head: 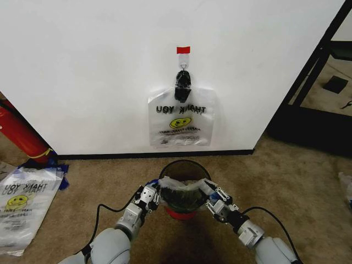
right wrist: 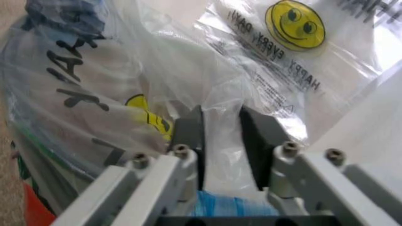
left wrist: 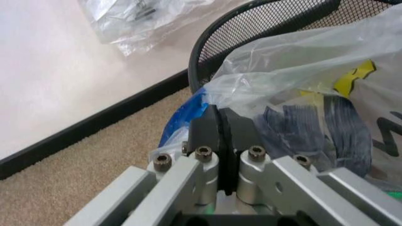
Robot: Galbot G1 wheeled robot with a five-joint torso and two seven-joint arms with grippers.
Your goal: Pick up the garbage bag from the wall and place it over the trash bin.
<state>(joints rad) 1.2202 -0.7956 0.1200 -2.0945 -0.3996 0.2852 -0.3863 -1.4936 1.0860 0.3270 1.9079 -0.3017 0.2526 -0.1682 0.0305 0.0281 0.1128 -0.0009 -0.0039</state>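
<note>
The garbage bag (head: 181,187) being worked is down at the trash bin (head: 183,190), bunched across the near half of the bin's round mouth, with the black mesh rim (head: 184,163) on the wall side bare beyond it. It is stretched sideways between the two grippers, so its long axis runs left to right across the opening. The left gripper (head: 152,193) sits at the left edge of the rim; in the left wrist view its pads (left wrist: 210,132) are pressed tight together and appear to pinch a blue-printed edge of the plastic (left wrist: 295,89), with the mesh rim (left wrist: 207,44) just beyond. The right gripper (head: 212,195) mirrors it at the right edge; in the right wrist view its jaws stand narrowly apart with a fold of the thin film (right wrist: 220,117) pulled between them, so it looks to be holding that side more loosely. Both arms are about equally near. The uncovered part of the mouth lies straight ahead of both grippers, toward the wall (head: 82,66), so I judge the coming move turns on carrying the film forward over that far rim. A second, similar bag (head: 180,116) hangs from the hook (head: 182,81) under the red tape (head: 183,50), directly above the bin.
</note>
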